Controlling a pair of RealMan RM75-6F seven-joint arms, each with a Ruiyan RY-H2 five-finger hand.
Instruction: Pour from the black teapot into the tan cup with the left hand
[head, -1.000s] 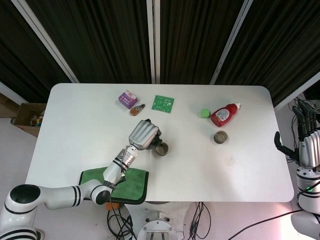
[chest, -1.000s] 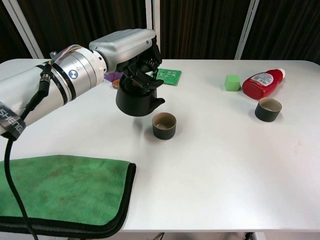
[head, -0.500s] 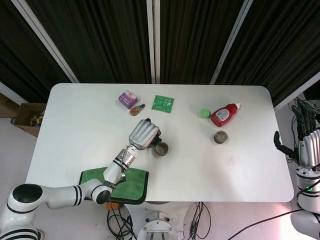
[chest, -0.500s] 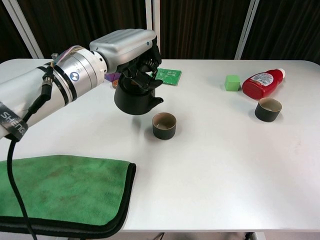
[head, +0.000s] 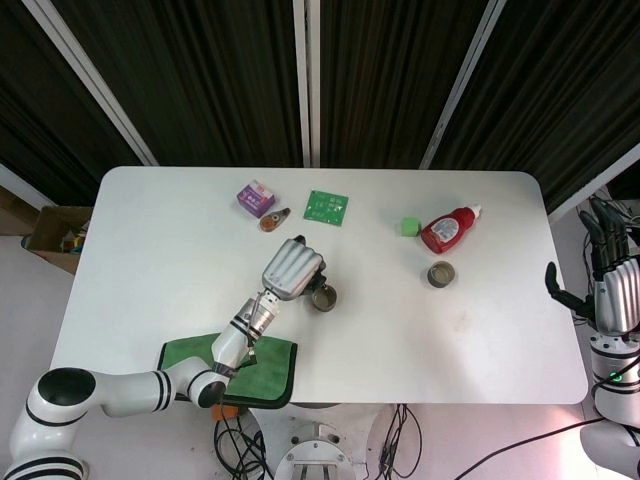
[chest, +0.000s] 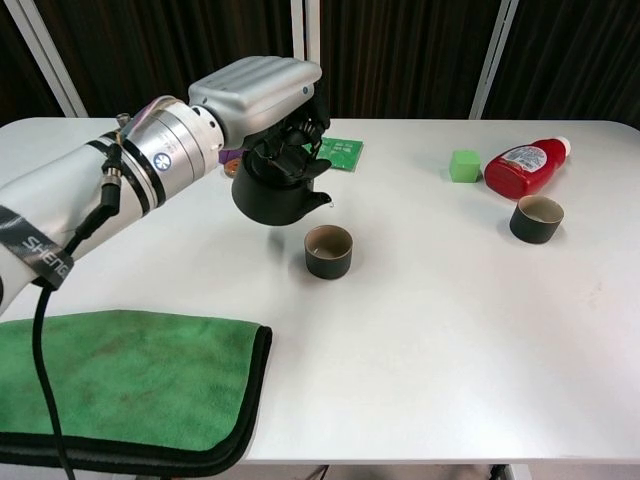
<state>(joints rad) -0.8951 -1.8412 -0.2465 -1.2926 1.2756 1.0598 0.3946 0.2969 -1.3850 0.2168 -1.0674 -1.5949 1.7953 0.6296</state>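
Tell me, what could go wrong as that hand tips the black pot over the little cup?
The black teapot, held in the air by the left hand, has its spout above and just left of the tan cup, so an early pour might land on the white table. The cup looks small and light; a low swing could knock it over. A second similar cup sits near the red bottle, well clear.

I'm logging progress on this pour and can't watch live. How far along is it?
Done: the left hand grips the black teapot and has it lifted off the table. In hand: the teapot hangs just left of and above the tan cup, spout toward it. Left: tipping it further; first water shows at the spout. The right hand sits idle off the table edge.
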